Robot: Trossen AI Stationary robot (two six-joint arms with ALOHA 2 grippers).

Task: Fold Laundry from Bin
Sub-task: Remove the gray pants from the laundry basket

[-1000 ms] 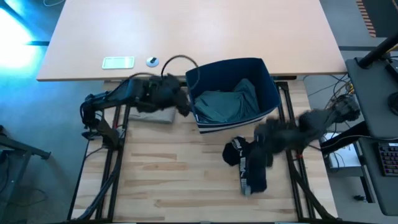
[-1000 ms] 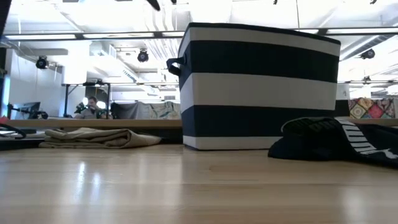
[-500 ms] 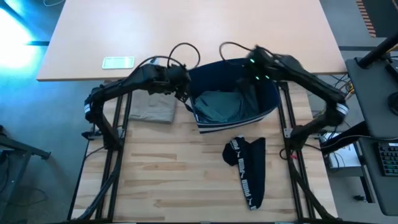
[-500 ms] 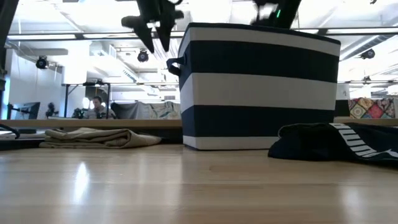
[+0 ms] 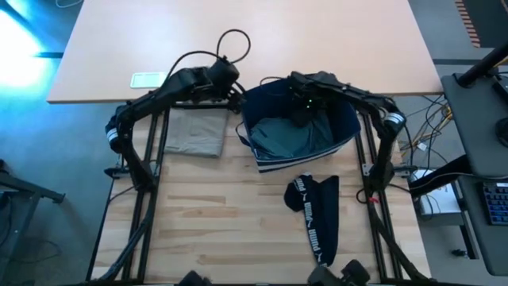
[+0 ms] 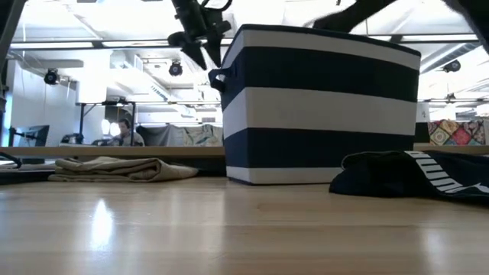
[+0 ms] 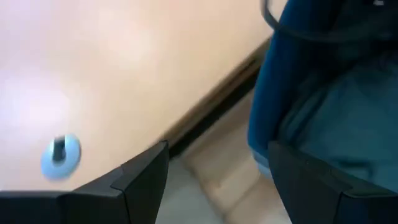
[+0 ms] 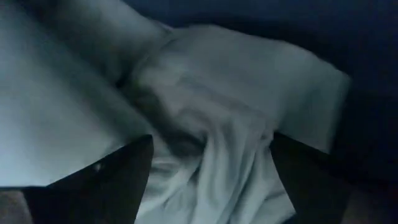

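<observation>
The boxy navy-blue fabric bin with white stripes (image 5: 300,119) stands at the middle of the pale wooden table (image 5: 206,222), just toward twelve o'clock of centre. Inside it lies a large, rumpled teal-green garment (image 5: 287,133), the piece the coming grab appears to turn on.

The right gripper (image 5: 300,97) hangs over the bin's twelve o'clock rim, inside its opening. Its wrist view shows the two dark fingers (image 8: 109,171) spread wide with nothing between them, and pale folds of the teal cloth straight ahead, bunched into a ridge between the fingertips. The garment therefore lies directly below and slightly toward six o'clock of this gripper, and its bulk runs roughly from nine to three o'clock across the bin floor. The right arm is clearly the nearer one.

The left gripper (image 5: 230,97) hovers just outside the bin's ten o'clock corner, by the side handle, its fingers also wide apart and empty.

A folded beige garment (image 5: 193,135) rests at nine o'clock of the bin. A navy garment with white lettering (image 5: 316,214) lies stretched at five o'clock of it, its long axis running twelve to six.

From table height the bin wall hides its contents and the right gripper's tips. Whether the cloth is touched yet cannot be told. Two small grey pieces are visible.
</observation>
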